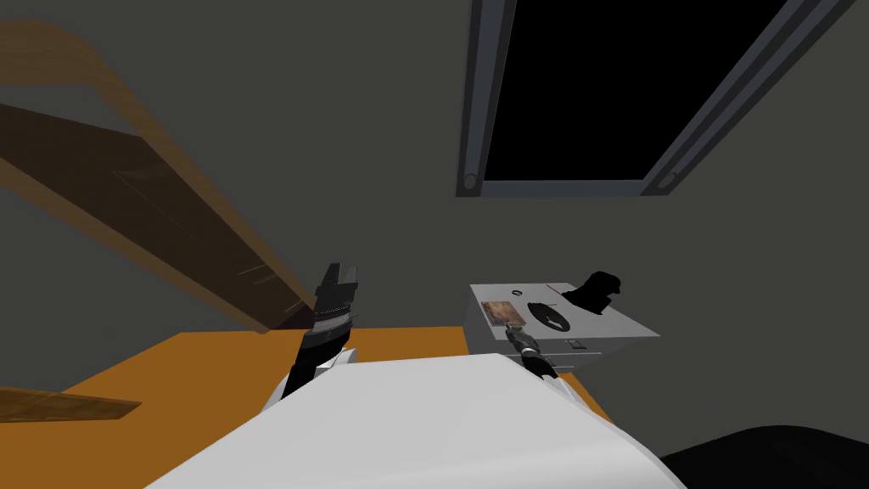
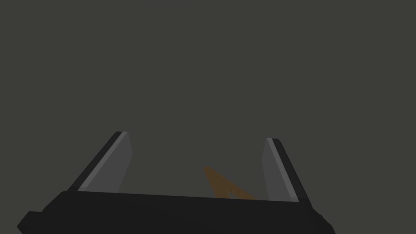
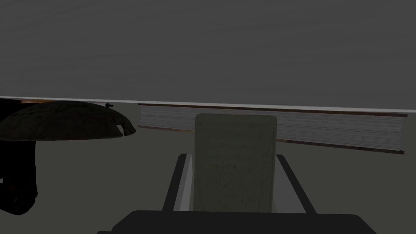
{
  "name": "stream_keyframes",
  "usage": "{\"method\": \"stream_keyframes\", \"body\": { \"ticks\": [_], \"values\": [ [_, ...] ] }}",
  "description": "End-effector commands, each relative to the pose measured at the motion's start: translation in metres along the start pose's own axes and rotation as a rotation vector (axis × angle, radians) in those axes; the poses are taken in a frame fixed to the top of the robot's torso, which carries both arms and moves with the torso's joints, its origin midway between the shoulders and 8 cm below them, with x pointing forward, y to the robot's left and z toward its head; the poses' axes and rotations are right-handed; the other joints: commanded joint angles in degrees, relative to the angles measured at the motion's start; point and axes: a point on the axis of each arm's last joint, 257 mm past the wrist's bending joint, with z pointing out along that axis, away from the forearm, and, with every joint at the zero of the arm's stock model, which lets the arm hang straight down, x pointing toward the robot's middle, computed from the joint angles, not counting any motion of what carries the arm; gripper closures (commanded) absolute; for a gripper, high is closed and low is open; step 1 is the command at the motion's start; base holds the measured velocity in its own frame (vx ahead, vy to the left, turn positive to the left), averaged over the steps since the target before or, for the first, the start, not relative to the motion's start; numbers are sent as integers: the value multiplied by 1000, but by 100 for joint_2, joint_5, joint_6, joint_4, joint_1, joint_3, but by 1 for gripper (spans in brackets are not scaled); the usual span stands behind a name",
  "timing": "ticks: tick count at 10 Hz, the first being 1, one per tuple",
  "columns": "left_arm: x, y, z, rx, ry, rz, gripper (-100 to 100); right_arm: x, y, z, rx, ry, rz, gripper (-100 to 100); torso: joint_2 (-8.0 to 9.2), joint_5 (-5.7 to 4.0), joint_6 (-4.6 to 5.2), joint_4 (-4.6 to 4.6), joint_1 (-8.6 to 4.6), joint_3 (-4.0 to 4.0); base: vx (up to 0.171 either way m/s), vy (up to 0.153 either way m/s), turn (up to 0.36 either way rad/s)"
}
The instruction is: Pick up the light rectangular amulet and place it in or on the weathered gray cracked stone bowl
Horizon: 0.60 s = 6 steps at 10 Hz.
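Note:
The light rectangular amulet (image 3: 235, 162) stands upright between the fingers of my right gripper (image 3: 233, 156), which is shut on its sides. The dark grey cracked bowl (image 3: 61, 120) sits just beside and a little ahead of that hand. In the head view the bowl (image 1: 549, 316) rests on a white cabinet (image 1: 624, 327), with my right gripper (image 1: 515, 333) at the cabinet's front edge, close to it. My left gripper (image 1: 338, 280) is raised off to the left; its fingers stand open with nothing between them (image 2: 197, 137).
A flat book (image 3: 325, 130) lies on the cabinet behind the amulet, left of the bowl in the head view (image 1: 501, 311). A black object (image 1: 598, 290) stands at the cabinet's back. Wooden shelves (image 1: 170, 212) hang at left, over an orange floor (image 1: 170, 373).

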Motion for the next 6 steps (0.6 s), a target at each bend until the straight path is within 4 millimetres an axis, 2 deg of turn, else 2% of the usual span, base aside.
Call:
{"method": "stream_keyframes", "body": {
  "ticks": [1, 2, 3, 4, 6],
  "values": [
    [0, 0, 0, 0, 0, 0, 0, 4, -11, -11, -2, -1, 1, 100, 0, 0, 0, 0, 0, 0, 44, 64, 3],
    [0, 0, 0, 0, 0, 0, 0, 4, -9, -5, 2, 1, 2, 100, -3, -1, 2, -1, -2, -2, 21, 28, -14],
    [0, 0, 0, 0, 0, 0, 0, 5, -9, -6, 0, 0, 3, 0, -1, -1, -3, 1, -13, 0, 2, 6, 0],
    [0, 0, 0, 0, 0, 0, 0, -12, 2, 4, -2, -27, 13, 100, 3, -3, -3, 2, -21, 2, -46, -18, -24],
    [0, 0, 0, 0, 0, 0, 0, -29, 14, 14, -6, -54, 24, 100, 34, -4, -1, 10, -33, 20, -93, -32, -9]
  ]
}}
